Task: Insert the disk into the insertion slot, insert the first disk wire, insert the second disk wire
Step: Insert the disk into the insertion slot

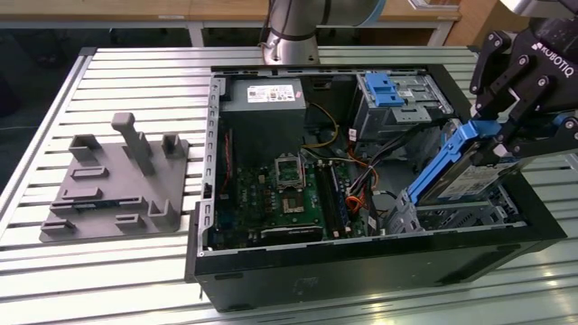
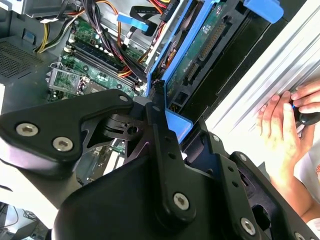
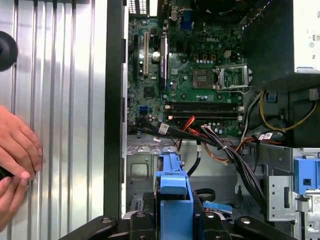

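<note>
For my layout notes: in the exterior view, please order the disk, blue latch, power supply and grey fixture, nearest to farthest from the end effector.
From the end effector:
1. The disk, gripped by it, exterior view's right.
2. The blue latch, on the taller bay.
3. The power supply, inside the case.
4. The grey fixture, outside the case, exterior view's left.
</note>
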`<state>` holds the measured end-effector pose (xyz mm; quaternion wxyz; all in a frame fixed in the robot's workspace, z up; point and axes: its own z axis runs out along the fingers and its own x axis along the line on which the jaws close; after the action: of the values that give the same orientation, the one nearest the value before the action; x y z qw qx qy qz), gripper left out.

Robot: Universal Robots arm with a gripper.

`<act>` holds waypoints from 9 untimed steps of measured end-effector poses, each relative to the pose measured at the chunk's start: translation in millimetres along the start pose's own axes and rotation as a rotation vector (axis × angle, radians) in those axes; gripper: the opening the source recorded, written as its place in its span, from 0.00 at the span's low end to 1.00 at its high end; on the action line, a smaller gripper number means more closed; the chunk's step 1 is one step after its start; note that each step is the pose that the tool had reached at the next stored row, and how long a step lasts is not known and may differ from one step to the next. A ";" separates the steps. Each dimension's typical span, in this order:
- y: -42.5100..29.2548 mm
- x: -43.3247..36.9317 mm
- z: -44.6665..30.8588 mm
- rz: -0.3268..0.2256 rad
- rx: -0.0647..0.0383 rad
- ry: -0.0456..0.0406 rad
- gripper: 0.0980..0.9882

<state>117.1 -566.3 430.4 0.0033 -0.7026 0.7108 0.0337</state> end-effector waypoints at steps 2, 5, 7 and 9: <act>-0.1 0.2 2.2 0.000 0.000 0.0000 0.30; -0.4 0.5 6.2 0.000 0.000 0.0000 0.30; -0.6 0.8 9.2 0.000 0.000 0.0000 0.30; -0.8 1.1 12.5 0.000 -0.001 0.0000 0.30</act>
<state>117.3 -566.7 417.9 0.0031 -0.7026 0.7108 0.0339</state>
